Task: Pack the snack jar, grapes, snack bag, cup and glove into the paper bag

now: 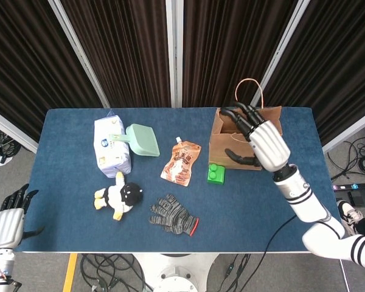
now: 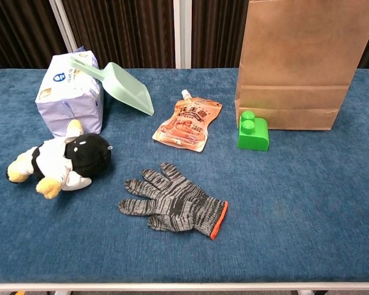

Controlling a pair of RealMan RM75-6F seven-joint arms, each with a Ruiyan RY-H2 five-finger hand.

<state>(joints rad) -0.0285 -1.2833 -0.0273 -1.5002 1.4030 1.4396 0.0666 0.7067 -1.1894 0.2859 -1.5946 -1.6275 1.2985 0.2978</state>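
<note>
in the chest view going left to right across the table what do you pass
plush toy → tissue pack → scoop → glove → snack bag → green block → paper bag

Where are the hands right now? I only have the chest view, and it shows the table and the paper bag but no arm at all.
Observer: The head view shows the right hand in front of the paper bag, over its near side, fingers spread and holding nothing.
Operator: And the left one?
Observer: The left hand hangs off the table's near left corner, open, away from every item.
Operator: Can you see into the bag?
Observer: Hardly; the right hand covers most of the opening, so its contents cannot be told.
Operator: What is left to pack?
Observer: The glove and the snack bag lie on the table, untouched.
</note>
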